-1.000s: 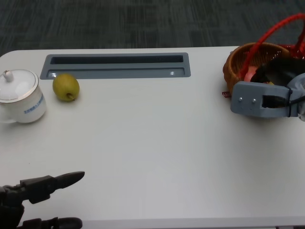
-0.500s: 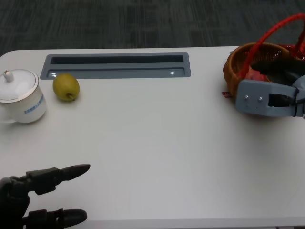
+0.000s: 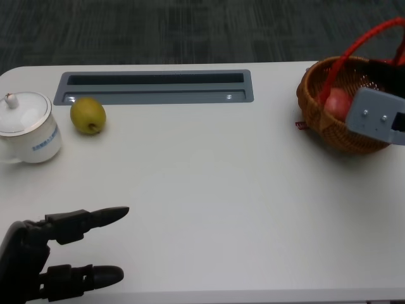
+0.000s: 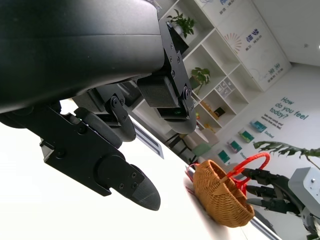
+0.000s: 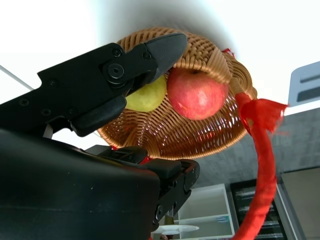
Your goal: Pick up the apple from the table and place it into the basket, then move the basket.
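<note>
Head view, left to right. Left hand [image 3: 44,263] at 7 o'clock, low over the near edge of the surface [image 3: 202,202], fingers spread apart and holding nothing; left wrist view agrees, fingers [image 4: 125,180] separated, nothing between them.

Cup [image 3: 25,126] with lid at 9 o'clock, far left edge. Green fruit [image 3: 87,116] just beside it to the right, resting on the surface. Grey tray slot [image 3: 155,87] at 11 to 12 o'clock.

Basket [image 3: 342,104] at 2 o'clock, wicker with red handle [image 3: 361,44]. Apple [image 3: 338,103] lies inside it, red; right wrist view shows the apple [image 5: 196,92] on the weave next to a yellow-green fruit [image 5: 146,96].

Right hand [image 5: 125,65] over the basket, fingers apart, gripping nothing; the apple lies free just beside one fingertip.
</note>
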Controlling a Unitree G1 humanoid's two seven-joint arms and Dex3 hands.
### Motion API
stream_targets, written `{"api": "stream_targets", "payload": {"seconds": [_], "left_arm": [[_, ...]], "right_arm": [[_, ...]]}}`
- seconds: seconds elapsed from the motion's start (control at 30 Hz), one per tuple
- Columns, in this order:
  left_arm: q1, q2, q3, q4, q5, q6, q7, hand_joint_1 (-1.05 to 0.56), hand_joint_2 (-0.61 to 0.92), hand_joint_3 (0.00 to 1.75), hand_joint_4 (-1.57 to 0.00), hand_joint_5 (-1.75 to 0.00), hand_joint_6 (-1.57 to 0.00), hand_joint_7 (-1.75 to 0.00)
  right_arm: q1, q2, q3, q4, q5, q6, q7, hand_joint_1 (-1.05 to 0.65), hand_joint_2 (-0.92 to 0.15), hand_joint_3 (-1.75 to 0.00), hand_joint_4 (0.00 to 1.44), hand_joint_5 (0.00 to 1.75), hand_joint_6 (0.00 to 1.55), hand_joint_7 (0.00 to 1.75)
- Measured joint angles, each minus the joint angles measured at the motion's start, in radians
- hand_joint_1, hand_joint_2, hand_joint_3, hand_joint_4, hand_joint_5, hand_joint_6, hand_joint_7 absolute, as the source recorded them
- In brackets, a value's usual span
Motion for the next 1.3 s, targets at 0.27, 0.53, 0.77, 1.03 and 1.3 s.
{"api": "stream_targets", "payload": {"seconds": [0.27,0.53,0.77,1.03,1.3], "left_arm": [[-0.042,0.000,-0.014,0.028,-0.005,-0.002,0.000,-0.52,0.62,0.00,-1.03,-0.01,-0.91,0.00],[-0.072,0.003,-0.034,0.044,-0.029,-0.008,-0.005,-0.51,0.62,0.00,-1.03,0.00,-0.91,0.00],[-0.086,0.007,-0.050,0.056,-0.052,-0.008,-0.047,-0.52,0.62,0.00,-1.03,0.00,-0.91,0.00],[-0.106,0.004,-0.066,0.060,-0.081,0.000,-0.077,-0.55,0.63,0.00,-1.03,0.00,-0.91,0.00],[-0.108,-0.001,-0.107,0.054,-0.203,-0.005,-0.151,-0.53,0.62,0.00,-1.01,0.00,-0.89,0.00]], "right_arm": [[0.102,-0.040,-0.094,-0.037,0.107,-0.162,-0.012,-0.86,-0.75,-0.01,0.55,0.01,0.40,0.03],[0.331,-0.087,-0.135,-0.178,0.156,-0.509,-0.107,-0.75,-0.78,-0.01,0.58,0.02,0.46,0.02],[0.619,-0.085,-0.169,-0.475,0.218,-0.734,-0.132,-0.61,-0.78,-0.01,0.60,0.02,0.50,0.02],[0.797,0.049,-0.145,-0.764,0.267,-0.750,-0.055,-0.59,-0.79,-0.01,0.72,0.03,0.58,0.02],[0.814,0.149,-0.087,-0.747,0.319,-0.751,0.057,-0.55,-0.77,0.00,0.67,0.00,0.59,0.00]]}}
